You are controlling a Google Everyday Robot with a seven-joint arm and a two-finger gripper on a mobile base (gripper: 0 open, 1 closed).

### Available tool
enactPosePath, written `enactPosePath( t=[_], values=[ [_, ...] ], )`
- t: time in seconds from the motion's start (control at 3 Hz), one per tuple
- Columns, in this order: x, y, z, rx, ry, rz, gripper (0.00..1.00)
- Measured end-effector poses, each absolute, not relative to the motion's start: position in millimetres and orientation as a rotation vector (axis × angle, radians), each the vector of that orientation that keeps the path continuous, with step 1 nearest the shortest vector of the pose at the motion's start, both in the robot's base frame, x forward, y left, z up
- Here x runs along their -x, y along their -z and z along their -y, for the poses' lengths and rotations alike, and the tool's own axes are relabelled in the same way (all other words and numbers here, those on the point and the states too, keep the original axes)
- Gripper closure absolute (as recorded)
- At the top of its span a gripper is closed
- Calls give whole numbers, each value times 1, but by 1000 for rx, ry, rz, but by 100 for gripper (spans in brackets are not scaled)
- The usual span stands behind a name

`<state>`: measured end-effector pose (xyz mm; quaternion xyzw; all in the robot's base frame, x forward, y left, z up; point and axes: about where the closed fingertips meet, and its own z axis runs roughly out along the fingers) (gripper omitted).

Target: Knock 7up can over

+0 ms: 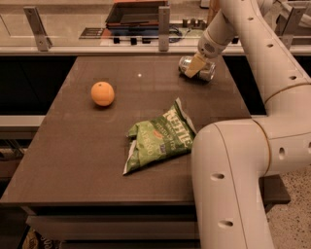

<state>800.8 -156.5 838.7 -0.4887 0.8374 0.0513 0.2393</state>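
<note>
The 7up can [186, 64] lies on its side at the far right of the dark table [73, 160], its shiny end facing left. My gripper [197, 65] hangs from the white arm right over the can and covers its middle. The can's silver body shows on both sides of the gripper.
An orange [102, 93] sits on the left part of the table. A crinkled green chip bag [160, 138] lies near the middle. My arm's large white links [233, 180] fill the right foreground. A counter with rails and a dark tray [136, 12] runs behind the table.
</note>
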Motion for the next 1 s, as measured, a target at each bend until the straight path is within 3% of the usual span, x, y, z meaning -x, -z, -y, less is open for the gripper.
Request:
enactPosePath(
  t=[0.33,0.67,1.0],
  values=[
    [-802,-835,155,1340,-144,-2294,13],
    [-804,-830,153,1342,-148,-2296,0],
    [-804,-830,153,1342,-148,-2296,0]
  ],
)
